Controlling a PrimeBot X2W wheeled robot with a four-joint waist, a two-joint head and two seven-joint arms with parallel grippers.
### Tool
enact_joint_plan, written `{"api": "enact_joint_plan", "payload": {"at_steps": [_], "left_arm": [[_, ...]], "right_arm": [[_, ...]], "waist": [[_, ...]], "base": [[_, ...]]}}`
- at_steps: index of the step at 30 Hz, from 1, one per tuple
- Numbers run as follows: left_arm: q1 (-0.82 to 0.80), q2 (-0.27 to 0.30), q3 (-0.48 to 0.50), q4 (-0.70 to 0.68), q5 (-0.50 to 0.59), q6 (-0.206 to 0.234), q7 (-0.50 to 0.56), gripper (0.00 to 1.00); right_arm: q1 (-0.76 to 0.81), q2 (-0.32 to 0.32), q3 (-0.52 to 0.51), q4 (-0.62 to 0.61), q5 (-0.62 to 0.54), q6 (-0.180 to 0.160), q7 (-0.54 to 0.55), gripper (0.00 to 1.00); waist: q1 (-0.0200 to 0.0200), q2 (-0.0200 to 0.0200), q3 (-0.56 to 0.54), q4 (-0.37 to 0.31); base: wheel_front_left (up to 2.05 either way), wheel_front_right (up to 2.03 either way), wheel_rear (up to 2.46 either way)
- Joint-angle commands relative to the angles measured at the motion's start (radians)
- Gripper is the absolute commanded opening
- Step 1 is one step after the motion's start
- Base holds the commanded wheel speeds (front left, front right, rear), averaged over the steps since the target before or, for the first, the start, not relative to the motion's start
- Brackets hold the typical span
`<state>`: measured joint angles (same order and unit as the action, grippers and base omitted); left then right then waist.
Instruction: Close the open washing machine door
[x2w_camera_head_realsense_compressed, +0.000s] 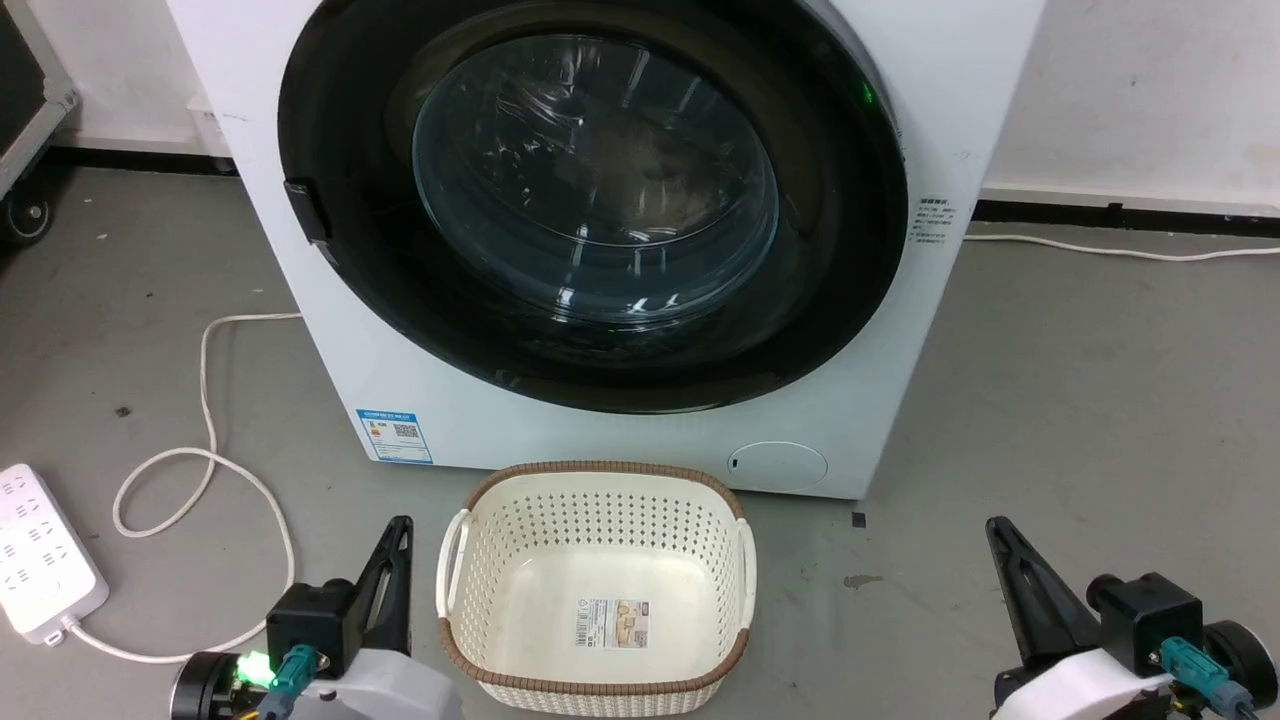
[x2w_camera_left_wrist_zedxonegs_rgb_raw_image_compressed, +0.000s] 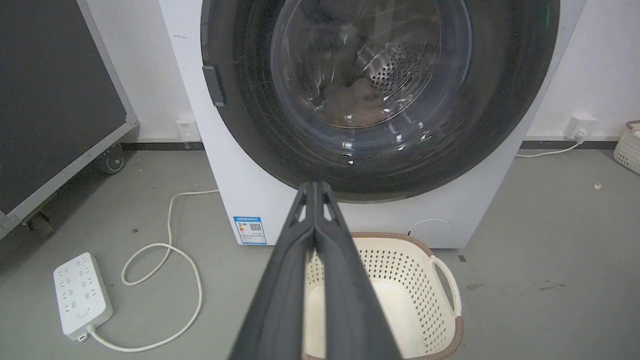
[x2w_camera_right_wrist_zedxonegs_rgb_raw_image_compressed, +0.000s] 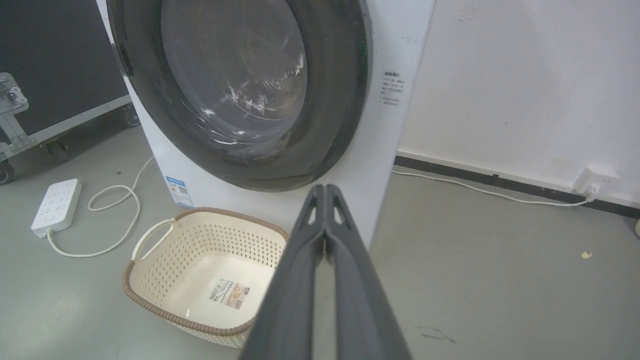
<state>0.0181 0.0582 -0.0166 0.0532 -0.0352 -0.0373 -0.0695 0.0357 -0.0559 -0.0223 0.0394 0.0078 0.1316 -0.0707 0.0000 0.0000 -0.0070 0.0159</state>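
Note:
The white washing machine (x2w_camera_head_realsense_compressed: 600, 440) stands straight ahead. Its round glossy black door (x2w_camera_head_realsense_compressed: 595, 180) lies flat against the front, and through the clear glass bowl (x2w_camera_left_wrist_zedxonegs_rgb_raw_image_compressed: 370, 75) I see the steel drum and something brownish inside. The door's handle notch (x2w_camera_head_realsense_compressed: 305, 210) is on the left rim. Low at the left, my left gripper (x2w_camera_head_realsense_compressed: 400, 525) is shut with nothing in it, and its fingertips (x2w_camera_left_wrist_zedxonegs_rgb_raw_image_compressed: 315, 186) point at the door's lower rim from a distance. Low at the right, my right gripper (x2w_camera_head_realsense_compressed: 995, 528) is also shut and empty, well short of the machine (x2w_camera_right_wrist_zedxonegs_rgb_raw_image_compressed: 380, 125).
A cream laundry basket (x2w_camera_head_realsense_compressed: 600, 468) sits on the grey floor right before the washer, between my grippers. A white power strip (x2w_camera_head_realsense_compressed: 40, 555) and its looped cable (x2w_camera_head_realsense_compressed: 210, 460) lie at the left. A black wheeled case (x2w_camera_left_wrist_zedxonegs_rgb_raw_image_compressed: 50, 100) stands further left. A wall socket (x2w_camera_right_wrist_zedxonegs_rgb_raw_image_compressed: 595, 180) is at the right.

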Motion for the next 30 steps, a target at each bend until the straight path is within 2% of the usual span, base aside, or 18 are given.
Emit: {"api": "enact_joint_plan", "payload": {"at_steps": [1, 30], "left_arm": [[-0.013, -0.001, 0.003, -0.008, 0.011, 0.005, 0.004, 0.00], [-0.018, -0.007, 0.015, -0.049, 0.033, 0.034, 0.064, 0.00]], "right_arm": [[-0.012, 0.004, 0.003, -0.010, -0.005, -0.001, 0.005, 0.00], [-0.034, 0.006, 0.021, -0.037, -0.008, -0.001, 0.065, 0.00]], "waist": [[0.0000, 0.0000, 0.000, -0.001], [0.0000, 0.0000, 0.006, -0.015]], "base": [[0.00, 0.00, 0.00], [0.00, 0.00, 0.00]]}}
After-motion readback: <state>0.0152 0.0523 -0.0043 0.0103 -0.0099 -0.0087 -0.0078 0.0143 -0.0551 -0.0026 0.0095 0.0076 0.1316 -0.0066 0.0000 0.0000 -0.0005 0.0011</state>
